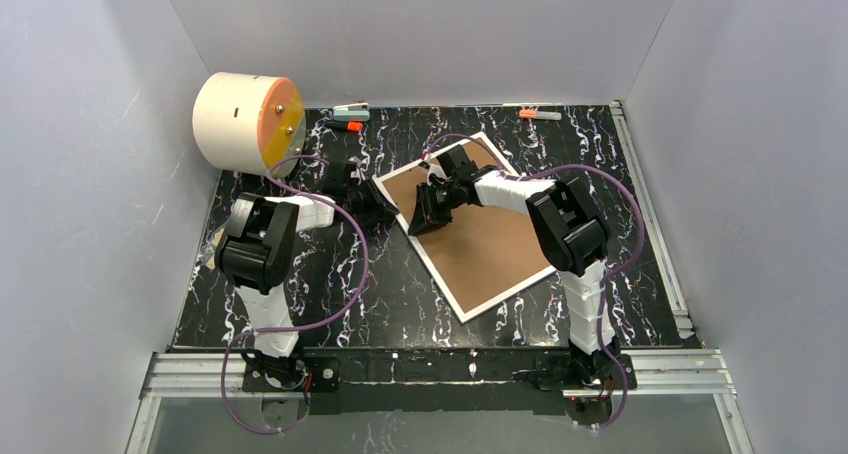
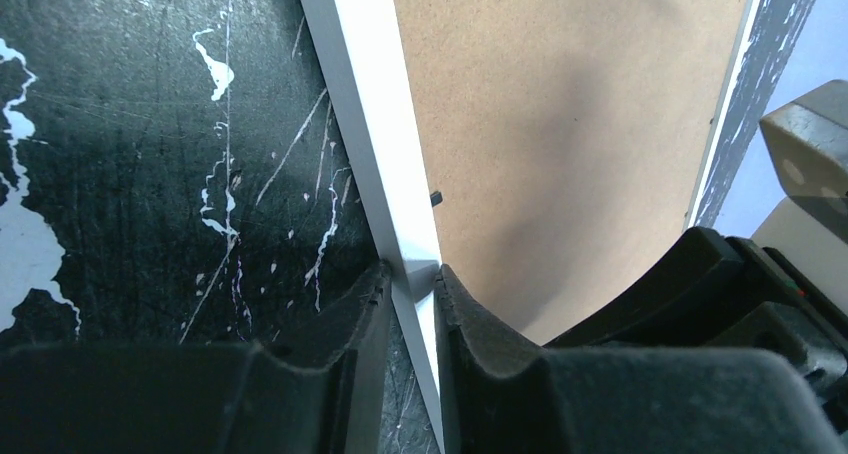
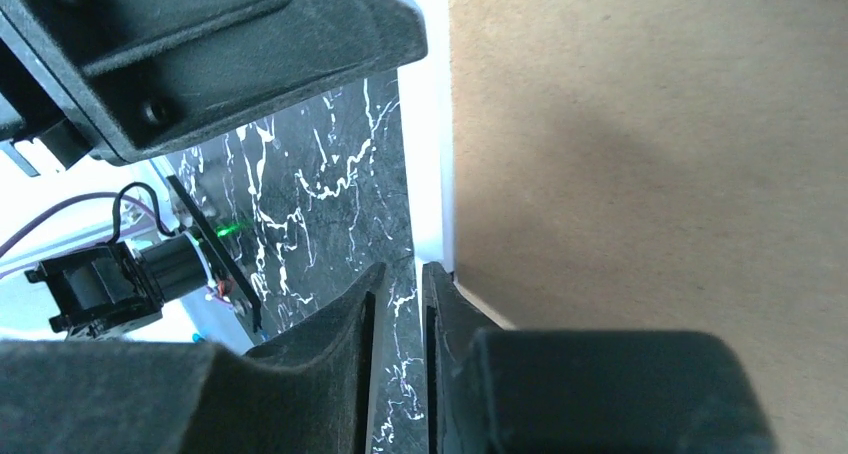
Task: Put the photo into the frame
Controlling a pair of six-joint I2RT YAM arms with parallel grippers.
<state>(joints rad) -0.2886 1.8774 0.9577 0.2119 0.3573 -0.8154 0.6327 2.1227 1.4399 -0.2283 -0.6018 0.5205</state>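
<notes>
The left gripper was pinched narrow on the white left rim of the frame, which lay brown back up, askew at mid-table. The right gripper sat at that same rim, its 2 fingers a slit apart; whether they gripped it could not be told. The marble table showed on all 4 sides of the frame.

No legible text, label, brand, number or sign in any view. Frame, brown board back: no print readable, overhead or from either wrist. White drum, orange-yellow end face: few dark specks, too small to read. Orange-tipped pens at far table edge: too small for any lettering.
</notes>
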